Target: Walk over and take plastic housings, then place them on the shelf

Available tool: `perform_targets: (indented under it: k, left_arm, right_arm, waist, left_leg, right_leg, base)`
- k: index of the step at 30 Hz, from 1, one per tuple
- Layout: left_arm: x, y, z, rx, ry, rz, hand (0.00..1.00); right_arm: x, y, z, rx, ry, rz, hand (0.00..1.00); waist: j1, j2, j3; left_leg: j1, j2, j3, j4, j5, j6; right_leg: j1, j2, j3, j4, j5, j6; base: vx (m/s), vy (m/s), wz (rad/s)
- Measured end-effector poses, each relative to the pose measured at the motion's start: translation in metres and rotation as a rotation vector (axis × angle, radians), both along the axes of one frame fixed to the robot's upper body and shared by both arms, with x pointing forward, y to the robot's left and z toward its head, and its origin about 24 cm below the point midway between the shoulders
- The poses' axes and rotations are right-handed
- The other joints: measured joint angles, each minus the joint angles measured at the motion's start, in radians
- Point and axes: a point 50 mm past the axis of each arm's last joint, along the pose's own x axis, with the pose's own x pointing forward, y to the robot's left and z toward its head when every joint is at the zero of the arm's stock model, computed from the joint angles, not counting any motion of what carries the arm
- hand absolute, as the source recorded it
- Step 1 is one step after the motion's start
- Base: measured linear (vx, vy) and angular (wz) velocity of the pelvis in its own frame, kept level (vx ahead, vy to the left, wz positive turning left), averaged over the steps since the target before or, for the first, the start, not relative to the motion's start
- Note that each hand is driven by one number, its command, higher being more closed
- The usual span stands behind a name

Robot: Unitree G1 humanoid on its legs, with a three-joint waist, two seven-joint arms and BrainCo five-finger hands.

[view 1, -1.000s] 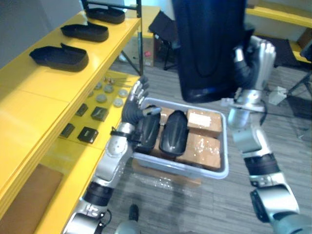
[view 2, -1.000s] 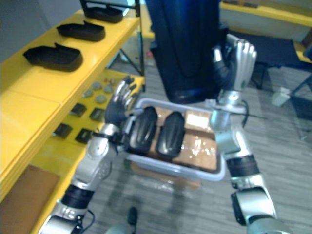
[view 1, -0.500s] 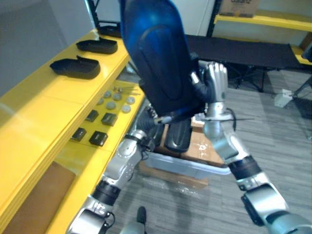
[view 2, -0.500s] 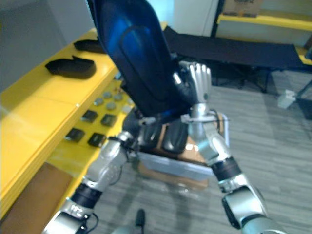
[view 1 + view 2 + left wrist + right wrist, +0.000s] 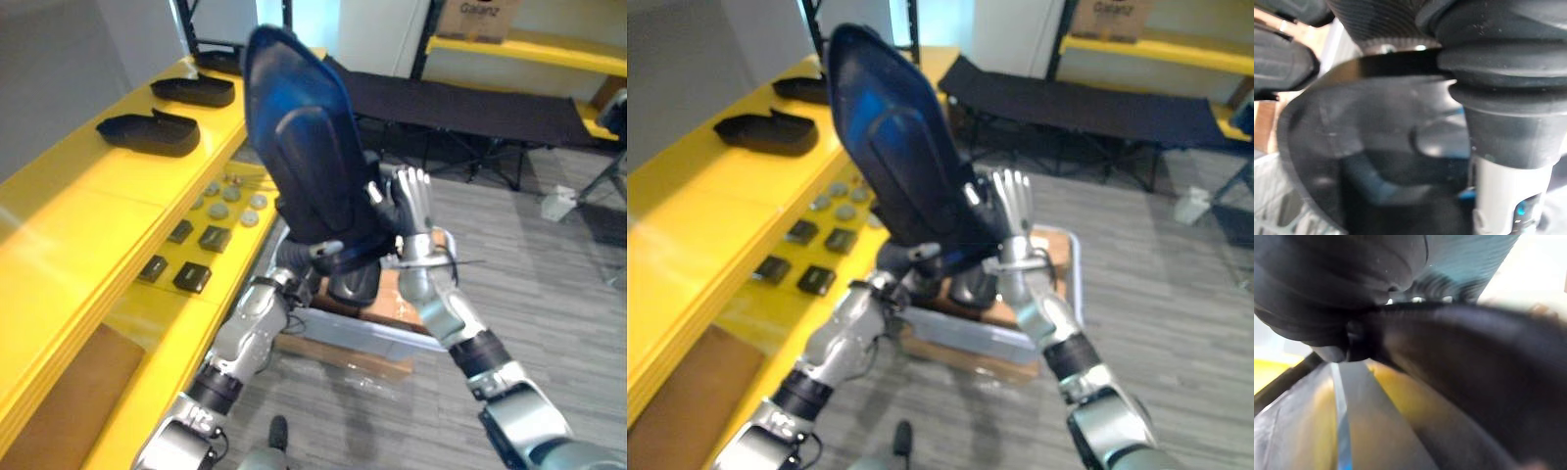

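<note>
Gripping between thumb and fingers, the right hand point(image 5: 413, 211) holds the side of a large glossy blue-black plastic housing point(image 5: 309, 157), long, pointed on top, with a raised centre panel. The left hand point(image 5: 297, 264) sits at its lower end; whether it grips cannot be told. The housing stands tilted in the air above a grey plastic crate point(image 5: 372, 335). To the left, the yellow shelf point(image 5: 88, 211) has bare top beside three black housings point(image 5: 147, 132).

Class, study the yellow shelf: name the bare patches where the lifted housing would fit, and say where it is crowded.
Free: the upper shelf level, nearer than the closest housing. A strip lies on the lower level between the brown board and the small black parts. Crowded: the far end with housings, and the parts and discs.
</note>
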Motion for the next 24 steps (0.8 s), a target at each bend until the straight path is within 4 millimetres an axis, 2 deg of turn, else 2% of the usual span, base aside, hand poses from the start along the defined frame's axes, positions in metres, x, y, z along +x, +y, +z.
perform_targets:
  k: [1, 8, 16, 24]
  left_arm:
    - [0.0, 0.001, 0.0, -0.001, 0.002, 0.008, 1.0]
    - [0.0, 0.004, -0.001, -0.007, 0.008, 0.053, 1.0]
    - [-0.002, 0.015, -0.009, -0.031, 0.025, 0.105, 1.0]
    - [-0.003, 0.014, -0.012, -0.052, 0.055, 0.081, 1.0]
  right_arm:
    - [-0.001, 0.0, -0.002, 0.002, 0.005, 0.0, 1.0]
    - [-0.007, 0.0, -0.017, 0.017, 0.039, -0.009, 1.0]
    - [-0.014, 0.015, -0.024, 0.019, 0.029, 0.043, 1.0]
    - [-0.018, 0.016, -0.029, 0.03, 0.026, 0.037, 1.0]
  waist:
    - [-0.002, -0.002, -0.001]
    - [-0.007, -0.004, -0.003]
    - [-0.014, -0.019, -0.012]
    - [-0.017, -0.019, -0.013]
  left_leg:
    - [0.0, 0.0, 0.0, 0.0, 0.0, 0.0]
    - [0.001, 0.0, 0.001, 0.0, 0.0, 0.0]
    - [0.0, 0.0, 0.001, 0.0, 0.0, 0.0]
    - [0.0, -0.002, 0.003, 0.0, 0.0, 0.0]
  right_leg:
    - [0.0, 0.0, 0.0, 0.0, 0.0, 0.0]
    - [0.0, 0.001, 0.003, -0.008, 0.003, -0.005]
    - [0.003, 0.001, 0.003, -0.019, 0.008, -0.006]
    - [0.005, 0.001, 0.005, -0.027, 0.015, 0.0]
  base:
    - [0.0, 0.0, 0.0]
    - [-0.05, 0.009, -0.01]
    - [0.0, 0.001, 0.0]
    - [0.0, 0.0, 0.0]
